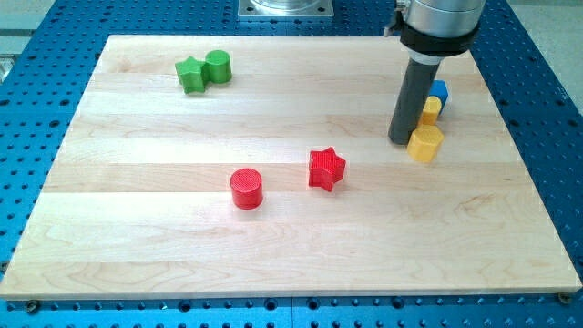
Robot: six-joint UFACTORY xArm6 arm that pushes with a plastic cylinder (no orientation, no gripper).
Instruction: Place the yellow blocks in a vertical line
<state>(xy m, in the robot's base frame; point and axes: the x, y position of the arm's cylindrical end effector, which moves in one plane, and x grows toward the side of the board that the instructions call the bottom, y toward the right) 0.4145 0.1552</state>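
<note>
A yellow hexagonal block (425, 143) sits at the view's right on the wooden board (273, 246). A second, smaller yellow block (431, 110) lies just above it, partly hidden behind the rod. My tip (400, 141) rests on the board just left of the lower yellow block, touching or nearly touching it. A blue block (439, 92) sits directly above the smaller yellow block, touching it.
A red star (326, 169) and a red cylinder (246, 189) lie near the board's middle. A green star (191, 75) and a green cylinder (218, 66) touch each other at the upper left. The board's right edge runs close to the yellow blocks.
</note>
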